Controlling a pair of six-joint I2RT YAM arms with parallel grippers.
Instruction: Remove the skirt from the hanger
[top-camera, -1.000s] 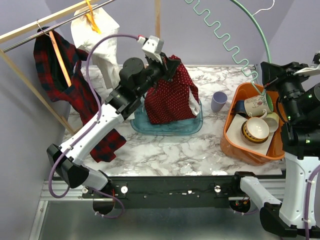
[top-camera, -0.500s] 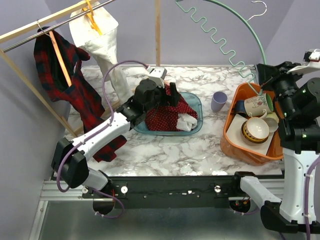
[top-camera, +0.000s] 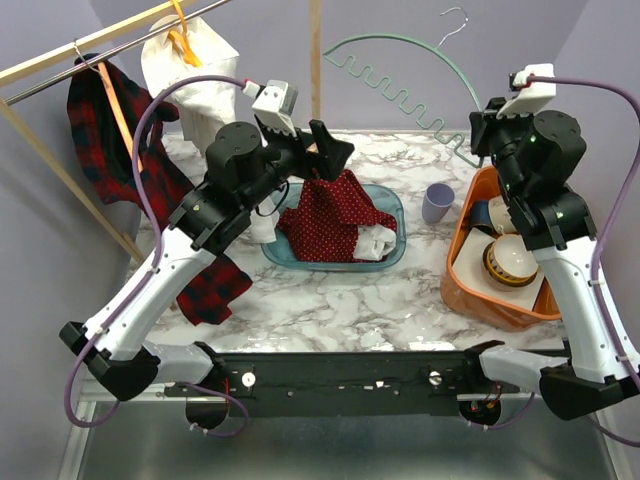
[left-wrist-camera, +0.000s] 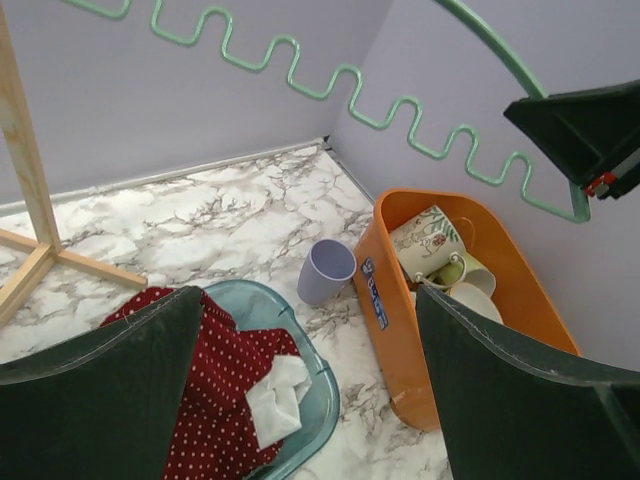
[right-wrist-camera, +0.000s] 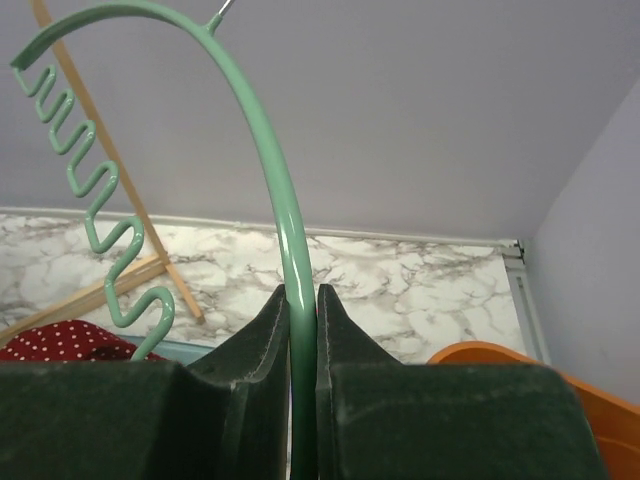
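the left claw (top-camera: 325, 155) hangs over the far-middle of the marble table (top-camera: 330, 300) with its fingers spread wide and nothing between them. the skirt (top-camera: 330, 220), red with white dots, lies in a loose heap inside the clear teal dish (top-camera: 402, 228), a bit of white cloth showing at its right edge. the heap rises to a peak just under the left claw. in the left wrist view the skirt (left-wrist-camera: 215, 390) shows low down, beyond the gap between the open fingers, apart from them.

the right claw (top-camera: 480, 138) is clenched on the green wire hanger (right-wrist-camera: 268, 160). the wrist view shows both fingers pressed against the wire from either side. the hanger is held high, right of the dish and well clear of the skirt, with no cloth on it. an orange bin (top-camera: 460, 270) of cups stands to the right, with a purple cup (top-camera: 437, 203) between it and the dish.
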